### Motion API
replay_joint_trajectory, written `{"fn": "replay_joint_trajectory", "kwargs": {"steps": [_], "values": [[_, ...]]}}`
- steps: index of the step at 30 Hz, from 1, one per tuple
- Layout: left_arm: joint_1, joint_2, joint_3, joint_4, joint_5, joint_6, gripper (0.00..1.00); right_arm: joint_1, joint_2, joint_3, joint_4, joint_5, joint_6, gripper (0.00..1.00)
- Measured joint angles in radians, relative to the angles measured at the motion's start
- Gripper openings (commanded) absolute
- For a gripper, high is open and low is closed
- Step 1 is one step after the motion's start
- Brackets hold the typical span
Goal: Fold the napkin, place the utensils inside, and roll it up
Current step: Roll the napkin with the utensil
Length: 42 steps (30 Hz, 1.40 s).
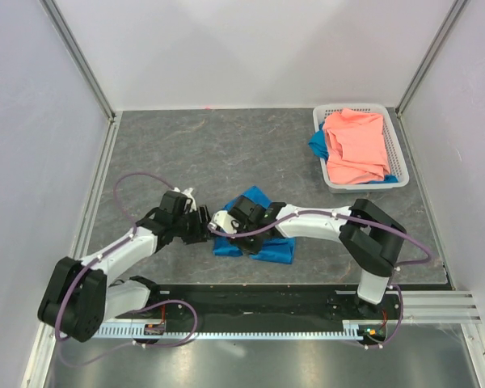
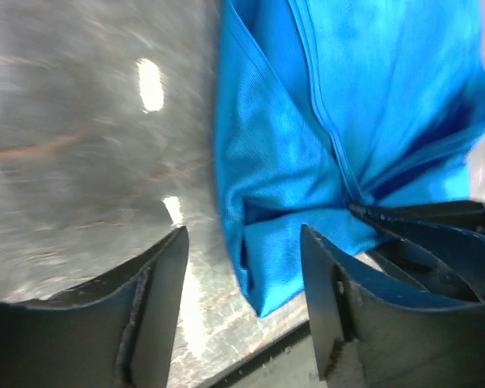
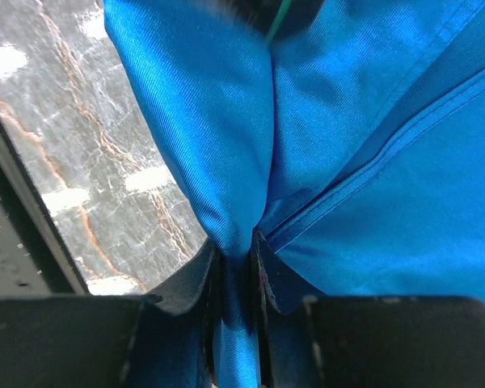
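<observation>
So, progress check: the bright blue soft cloth napkin point(image 1: 273, 249) is sitting toward the near-middle of the grey marbled desk point(image 1: 226, 145), right between the two arms. Honestly it looks more like a bunched heap with a few layers than a tidy fold. The right claw point(image 3: 236, 259) is clenched on a ridge of the blue fabric, pinched tight between its fingers, with cloth bulging out on either side. The left claw point(image 2: 244, 242) is released. Its jaws are apart with mostly bare desk between them, and the napkin's edge is just beside the finger on the right of its wrist view, not gripped. The slim black knife-like utensil? I can't find it in any view. It could be under the cloth or hidden by the arms, no way to tell. Off in the far right corner there's a white plastic basket point(image 1: 398, 153) with a salmon-pink cloth point(image 1: 356, 145) and a blue scrap point(image 1: 316, 145) peeking out beside it, well apart from the action. My read is that we're somewhere in the folding step at best. No neat fold is showing and there's nothing that looks like a roll, so as far as these views go, the utensil placement and the whole roll-up are yet to be done.
</observation>
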Motion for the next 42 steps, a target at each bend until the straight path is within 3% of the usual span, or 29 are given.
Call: {"fn": "replay_joint_trajectory", "kwargs": {"steps": [8, 13, 20, 31, 42], "values": [[0.021, -0.175, -0.044, -0.016, -0.075, -0.001, 0.65, -0.068, 0.03, 0.024, -0.029, -0.177, 0.007, 0.17], [0.021, -0.298, -0.122, 0.024, -0.036, -0.001, 0.62, -0.133, 0.085, 0.064, -0.071, -0.339, 0.011, 0.16], [0.014, -0.35, -0.179, 0.087, 0.016, -0.001, 0.6, -0.233, 0.205, 0.145, -0.153, -0.576, 0.022, 0.15], [0.007, -0.328, -0.228, 0.205, 0.077, -0.001, 0.49, -0.275, 0.317, 0.218, -0.266, -0.734, 0.022, 0.15], [0.002, -0.19, -0.243, 0.313, 0.116, -0.003, 0.25, -0.287, 0.344, 0.23, -0.301, -0.772, 0.021, 0.15]]}}
